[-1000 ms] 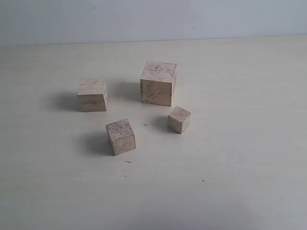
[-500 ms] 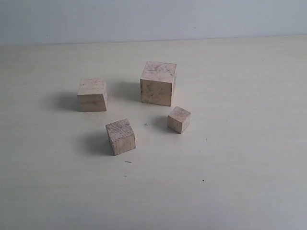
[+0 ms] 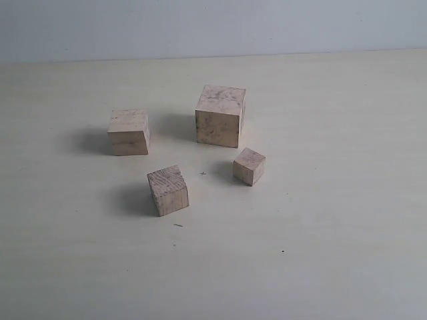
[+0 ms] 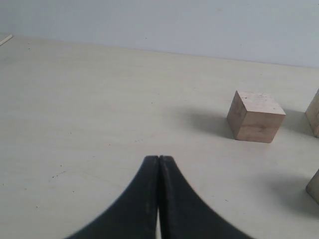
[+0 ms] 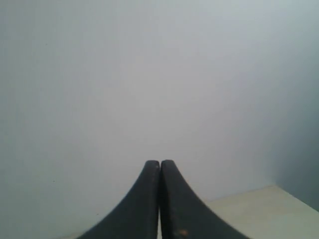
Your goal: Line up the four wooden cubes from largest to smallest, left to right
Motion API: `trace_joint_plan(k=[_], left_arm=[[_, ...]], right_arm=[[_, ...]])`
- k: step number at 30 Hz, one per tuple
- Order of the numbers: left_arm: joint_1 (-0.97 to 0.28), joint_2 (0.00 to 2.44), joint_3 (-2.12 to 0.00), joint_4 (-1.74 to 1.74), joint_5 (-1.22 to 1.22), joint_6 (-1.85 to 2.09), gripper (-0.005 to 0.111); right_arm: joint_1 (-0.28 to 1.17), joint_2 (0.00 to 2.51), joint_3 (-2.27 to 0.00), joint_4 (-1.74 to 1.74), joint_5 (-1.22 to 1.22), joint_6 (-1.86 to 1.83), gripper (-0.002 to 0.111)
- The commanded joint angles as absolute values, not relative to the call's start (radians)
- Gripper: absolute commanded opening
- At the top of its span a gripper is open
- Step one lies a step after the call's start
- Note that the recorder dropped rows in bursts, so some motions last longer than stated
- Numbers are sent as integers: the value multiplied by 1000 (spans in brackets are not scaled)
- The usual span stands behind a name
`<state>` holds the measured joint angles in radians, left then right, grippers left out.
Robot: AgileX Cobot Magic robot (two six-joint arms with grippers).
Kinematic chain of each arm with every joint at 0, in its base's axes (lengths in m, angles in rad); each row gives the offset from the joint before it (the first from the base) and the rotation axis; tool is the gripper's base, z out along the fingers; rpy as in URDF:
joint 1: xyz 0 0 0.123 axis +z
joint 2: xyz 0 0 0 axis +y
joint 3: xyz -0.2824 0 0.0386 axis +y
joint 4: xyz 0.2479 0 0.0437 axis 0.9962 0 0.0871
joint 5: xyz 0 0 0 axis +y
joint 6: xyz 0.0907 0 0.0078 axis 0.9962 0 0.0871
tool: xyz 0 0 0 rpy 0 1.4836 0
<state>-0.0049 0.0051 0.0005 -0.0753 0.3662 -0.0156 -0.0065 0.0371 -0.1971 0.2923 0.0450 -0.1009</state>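
We find the only obstacles in the middle of the counter [image 3: 333, 233] — the largest cube [image 3: 220, 117] at the back, the second cube [image 3: 129, 132] well to its left, the third cube [image 3: 167, 190] and smallest cube [image 3: 249, 166] nearer the front. None touch — gaps run between all four, and bare surface rings them.

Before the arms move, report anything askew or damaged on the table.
Nothing damaged or spilled. Only the front-left pale wooden cube and the smallest pale wooden cube sit turned corner-forward in the exterior view.

Black curved left pincer [image 4: 158, 159], right pincer [image 5: 159, 162]
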Motion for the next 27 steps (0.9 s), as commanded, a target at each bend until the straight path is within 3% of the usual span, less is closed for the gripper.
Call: trace_joint_plan(k=[1, 7, 19, 27], left_arm=[[-11, 0, 0, -81, 357, -15, 0], [-11, 0, 0, -81, 357, -15, 0], [-11, 0, 0, -81, 357, -15, 0], [-11, 0, 0, -81, 357, -15, 0]], right_arm=[[-3, 171, -370, 308, 199, -105, 0], [26, 480, -643, 438, 473, -331, 0], [332, 1244, -1072, 531, 1020, -473, 0], [378, 1495, -1127, 738, 1058, -471, 0]])
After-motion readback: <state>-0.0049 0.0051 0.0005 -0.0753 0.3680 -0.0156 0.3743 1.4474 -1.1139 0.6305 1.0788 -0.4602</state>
